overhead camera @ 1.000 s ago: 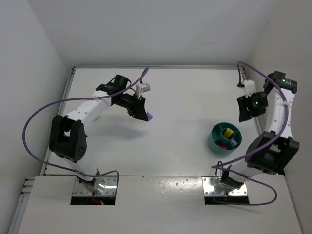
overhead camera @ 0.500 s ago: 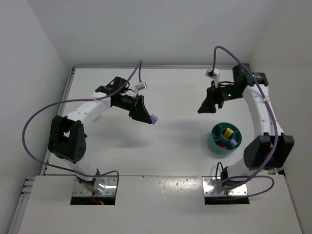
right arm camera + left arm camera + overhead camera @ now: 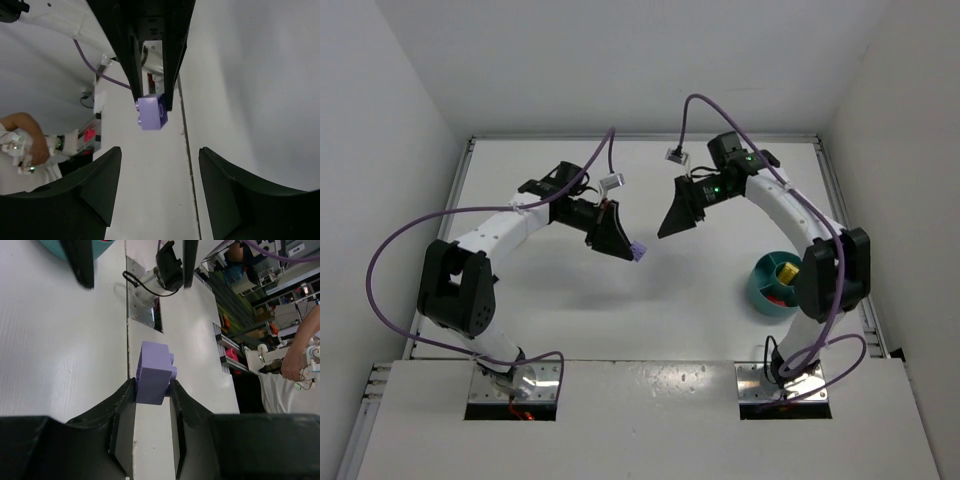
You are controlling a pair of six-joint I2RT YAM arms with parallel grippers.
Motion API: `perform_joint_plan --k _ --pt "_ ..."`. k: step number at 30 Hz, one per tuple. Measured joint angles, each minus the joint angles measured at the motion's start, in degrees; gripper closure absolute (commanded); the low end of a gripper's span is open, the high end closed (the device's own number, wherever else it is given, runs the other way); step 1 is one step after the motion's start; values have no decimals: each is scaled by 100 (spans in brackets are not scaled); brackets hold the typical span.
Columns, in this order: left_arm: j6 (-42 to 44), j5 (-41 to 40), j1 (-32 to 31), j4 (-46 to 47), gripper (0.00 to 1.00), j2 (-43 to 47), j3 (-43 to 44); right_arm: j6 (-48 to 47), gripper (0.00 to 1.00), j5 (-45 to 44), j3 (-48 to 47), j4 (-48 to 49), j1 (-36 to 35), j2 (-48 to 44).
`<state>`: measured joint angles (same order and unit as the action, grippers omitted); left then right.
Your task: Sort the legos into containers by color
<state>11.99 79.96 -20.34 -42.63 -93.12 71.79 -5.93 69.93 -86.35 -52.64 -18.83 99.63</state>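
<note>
small studded lavender lego (image 3: 154,371) pinched in left end effector (image 3: 152,388), right end effector (image 3: 160,155) agape, empty

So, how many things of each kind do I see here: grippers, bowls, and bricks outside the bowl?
Black two-finger grippers: 2 (left gripper, right gripper)
Round teal plastic bowl: 1
Small lavender plastic brick outside the bowl: 1, clamped in the left gripper
Total: 4
Yellow pieces and red pieces inside the bowl are too small to count.

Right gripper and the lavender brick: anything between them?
Nothing. Right wrist view: clear gap from right gripper to lavender brick in the left gripper.
</note>
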Motion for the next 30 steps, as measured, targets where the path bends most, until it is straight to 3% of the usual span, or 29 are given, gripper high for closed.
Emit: perform_joint_plan --k 5,12,21,30 --pt "-2 2 44 0 92 0 0 610 36 114 -140 485 -328 461" --pt "-2 22 116 0 92 0 0 1102 43 129 -380 916 -568 828" --pt "-2 155 485 0 92 -9 0 1073 43 184 -413 992 -721 844" --pt "-2 271 555 0 92 -160 0 892 36 162 -413 846 -881 844"
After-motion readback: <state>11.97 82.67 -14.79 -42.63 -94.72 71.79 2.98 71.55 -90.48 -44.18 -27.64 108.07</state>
